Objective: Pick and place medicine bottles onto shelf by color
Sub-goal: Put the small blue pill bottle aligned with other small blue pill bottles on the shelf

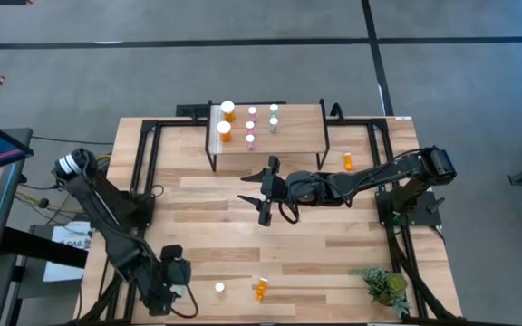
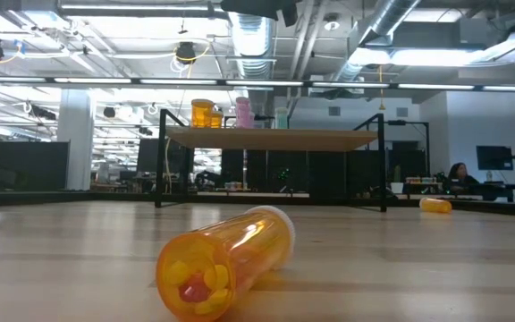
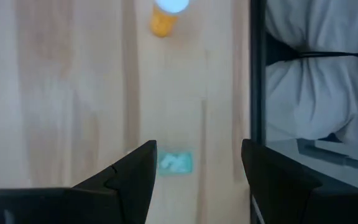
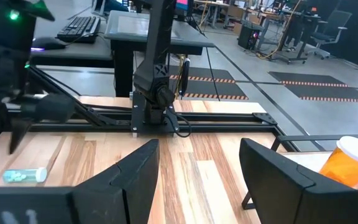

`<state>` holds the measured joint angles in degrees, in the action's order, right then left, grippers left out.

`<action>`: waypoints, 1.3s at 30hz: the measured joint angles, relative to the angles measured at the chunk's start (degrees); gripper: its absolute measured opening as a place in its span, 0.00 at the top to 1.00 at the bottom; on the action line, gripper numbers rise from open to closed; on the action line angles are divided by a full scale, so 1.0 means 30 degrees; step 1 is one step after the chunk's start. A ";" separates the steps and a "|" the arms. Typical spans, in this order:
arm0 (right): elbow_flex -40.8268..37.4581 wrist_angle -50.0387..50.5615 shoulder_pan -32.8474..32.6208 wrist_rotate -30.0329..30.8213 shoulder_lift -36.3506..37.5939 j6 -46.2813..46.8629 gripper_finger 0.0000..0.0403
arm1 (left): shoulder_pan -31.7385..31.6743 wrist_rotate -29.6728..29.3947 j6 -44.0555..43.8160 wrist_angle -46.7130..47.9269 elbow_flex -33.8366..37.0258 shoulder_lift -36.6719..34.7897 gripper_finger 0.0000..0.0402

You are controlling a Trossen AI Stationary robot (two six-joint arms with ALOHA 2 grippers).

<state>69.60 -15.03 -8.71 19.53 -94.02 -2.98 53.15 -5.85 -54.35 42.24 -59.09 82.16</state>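
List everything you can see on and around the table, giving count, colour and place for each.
shelf: one, light wood, far middle of table
wide-lidded bottles: two, orange, shelf's left end
pink bottles: three, middle of shelf
teal-green bottles: count unclear, on shelf beside the pink ones
lying orange bottles: two, one near front edge, one right of shelf
upright bottle: one, orange, white cap, near front edge
lying teal bottle: one, below left gripper
plant: one, green, front right corner
person: one, far back in room
left gripper: open, front left
right gripper: open, mid-table before shelf
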 joint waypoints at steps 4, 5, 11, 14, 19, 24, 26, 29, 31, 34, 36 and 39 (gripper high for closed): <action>0.0000 0.0000 0.0000 0.0000 0.0000 -0.0001 0.39 | -0.0007 0.0324 -0.0290 -0.0259 0.0000 0.0160 0.45; 0.0000 0.0000 0.0006 0.0000 0.0000 0.0000 0.39 | -0.0007 0.0338 -0.0614 -0.0213 0.0000 0.0126 0.45; 0.0000 0.0000 0.0006 0.0000 0.0000 0.0000 0.39 | 0.0211 0.0288 -0.2885 0.0817 0.0078 0.0144 0.45; 0.0000 0.0000 0.0006 0.0000 0.0000 -0.0004 0.39 | 0.0333 0.0242 -0.3344 0.0575 0.0567 0.0151 0.45; 0.0000 0.0000 0.0006 0.0000 0.0000 0.0000 0.39 | 0.0532 0.0199 -0.3681 -0.0211 0.1637 0.0158 0.45; 0.0000 -0.0006 0.0006 0.0000 0.0000 0.0000 0.39 | 0.0834 0.0208 -0.3876 -0.1387 0.2378 0.0158 0.45; 0.0000 -0.0003 0.0002 0.0000 0.0000 0.0000 0.39 | 0.0955 0.0346 -0.4131 -0.1632 0.2624 0.0158 0.45; 0.0000 -0.0003 0.0003 0.0000 0.0000 -0.0004 0.39 | 0.1106 0.0333 -0.4560 -0.1550 0.2825 0.0158 0.45; 0.0000 0.0000 0.0005 0.0000 0.0000 0.0000 0.39 | 0.1161 0.0199 -0.4890 -0.1477 0.2909 0.0158 0.45; 0.0000 -0.0007 0.0003 0.0002 0.0000 -0.0003 0.39 | 0.1133 -0.0389 -0.5754 -0.1205 0.2914 0.0158 0.45; 0.0000 -0.0007 0.0006 0.0000 0.0000 -0.0004 0.39 | 0.0943 -0.0670 -0.6459 -0.0928 0.2914 0.0158 0.45; 0.0000 -0.0007 0.0006 0.0000 0.0000 -0.0001 0.39 | 0.0872 -0.0995 -0.7685 0.0081 0.2914 0.0158 0.45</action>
<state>69.60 -15.05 -8.69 19.53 -94.02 -2.99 55.76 -8.84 -77.40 42.48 -50.35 82.63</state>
